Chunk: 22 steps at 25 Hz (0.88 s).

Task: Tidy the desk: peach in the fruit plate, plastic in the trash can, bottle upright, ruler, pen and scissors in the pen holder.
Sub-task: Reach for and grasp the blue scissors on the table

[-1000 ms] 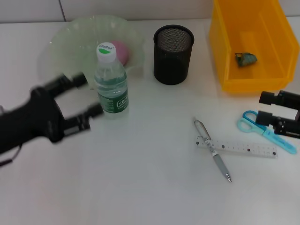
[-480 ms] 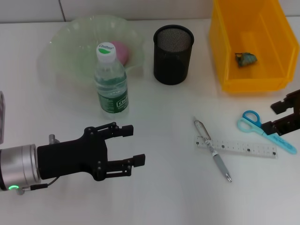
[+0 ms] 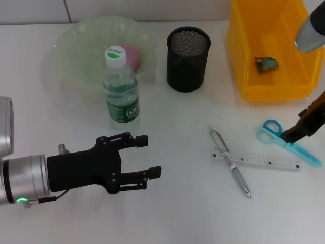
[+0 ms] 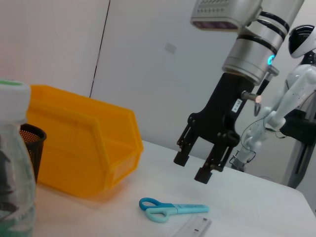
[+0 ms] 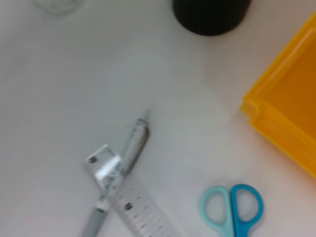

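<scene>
The bottle [image 3: 120, 91] stands upright in front of the green fruit plate [image 3: 76, 51], which holds the pink peach [image 3: 134, 55]. The black mesh pen holder [image 3: 188, 58] stands at the back centre. The pen [image 3: 230, 162] lies across the ruler [image 3: 259, 160]; the blue scissors [image 3: 287, 141] lie to their right. A plastic scrap [image 3: 266, 64] lies in the yellow bin [image 3: 244, 61]. My left gripper [image 3: 150, 155] is open and empty, in front of the bottle and apart from it. My right gripper [image 4: 191, 168] is open and hovers above the scissors [image 4: 170, 210].
In the right wrist view the pen [image 5: 131, 148], ruler [image 5: 136, 210] and scissors [image 5: 232, 210] lie below, with the pen holder [image 5: 210, 12] and bin [image 5: 291, 118] at the picture's edges. A wall stands behind the table.
My left gripper has drawn back from the bottle toward the table's front and moved right. My right gripper has moved down toward the table and now hangs above the scissors.
</scene>
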Available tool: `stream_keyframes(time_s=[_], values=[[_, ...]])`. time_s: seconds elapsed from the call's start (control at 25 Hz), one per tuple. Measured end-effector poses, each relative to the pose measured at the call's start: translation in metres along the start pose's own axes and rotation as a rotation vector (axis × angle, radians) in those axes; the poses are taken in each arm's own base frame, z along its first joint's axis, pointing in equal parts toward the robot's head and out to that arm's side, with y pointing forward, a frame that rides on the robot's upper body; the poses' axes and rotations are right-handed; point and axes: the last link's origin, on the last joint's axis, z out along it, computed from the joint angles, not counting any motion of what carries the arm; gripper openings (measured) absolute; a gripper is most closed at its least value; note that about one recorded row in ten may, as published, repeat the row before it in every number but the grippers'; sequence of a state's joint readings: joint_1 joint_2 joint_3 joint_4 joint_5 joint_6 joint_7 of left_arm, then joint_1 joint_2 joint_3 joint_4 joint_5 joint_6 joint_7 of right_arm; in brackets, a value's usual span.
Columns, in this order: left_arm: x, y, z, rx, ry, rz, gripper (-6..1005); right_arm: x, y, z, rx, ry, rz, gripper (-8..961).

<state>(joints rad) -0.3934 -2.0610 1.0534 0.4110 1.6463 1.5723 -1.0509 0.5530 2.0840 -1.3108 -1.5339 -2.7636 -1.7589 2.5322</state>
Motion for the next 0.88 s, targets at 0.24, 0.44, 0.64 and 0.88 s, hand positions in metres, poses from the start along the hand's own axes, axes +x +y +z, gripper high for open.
stream_keyframes(time_s=[0.24,0.44,0.64,0.88], values=[[0.000,-0.002,0.002,0.004,-0.007,0.004,813,-0.005,0.002,0.013,0.019,0.022,0.005,640],[0.001,-0.003,0.004,0.006,-0.009,0.006,813,-0.005,0.000,0.020,0.017,0.028,0.020,638],[-0.001,-0.005,0.005,0.022,-0.019,0.006,813,-0.002,-0.003,0.033,0.015,0.034,0.040,637],[-0.001,-0.005,0.006,0.023,-0.021,0.005,813,0.002,-0.005,0.040,0.013,0.056,0.048,636]])
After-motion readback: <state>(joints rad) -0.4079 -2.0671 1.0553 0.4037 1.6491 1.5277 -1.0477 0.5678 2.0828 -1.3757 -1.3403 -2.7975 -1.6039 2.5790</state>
